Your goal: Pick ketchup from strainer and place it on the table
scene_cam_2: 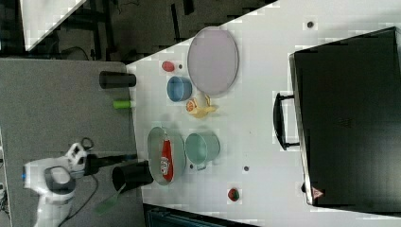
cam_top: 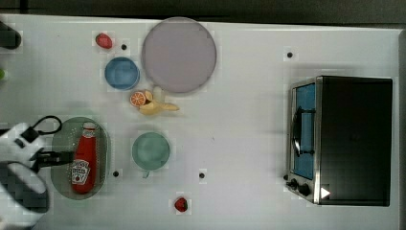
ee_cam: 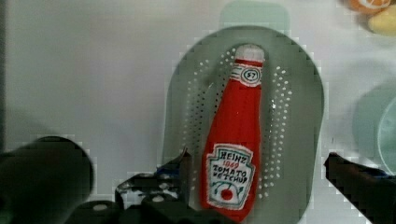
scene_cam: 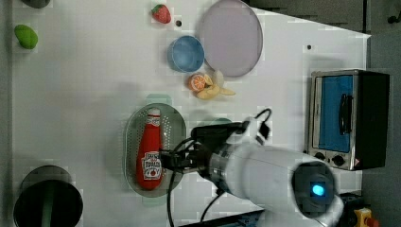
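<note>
In the top view, going from left to right, the arm enters at the picture's left edge and its hand (cam_top: 67, 157) hangs over the strainer (cam_top: 60, 143), which stands on the white bench (cam_top: 239, 120). The hand is spread wide and carries nothing; in the wrist view its two dark fingers (ee_cam: 180, 170) stand one on each side of the bottle's label end, apart from it.

The ketchup (cam_top: 84, 160) lies flat inside the strainer, along the oval's length. Its long axis runs up and down in the top view, with the white cap toward the top view's upper edge and the labelled base toward the lower edge. In the wrist view the ketchup (ee_cam: 236, 135) rests in the strainer (ee_cam: 299, 116) with the cap pointing away from the hand.

Further to the top view's right stand a teal cup (cam_top: 151, 151), well apart from the bottle, and a toaster oven (cam_top: 340, 139).

The bottle looks soft and light, probably a stuffed toy that gives under pressure and is not fragile. A hold across the broad labelled body, square to the long axis, looks surest; the narrow neck would likely let it swing.
</note>
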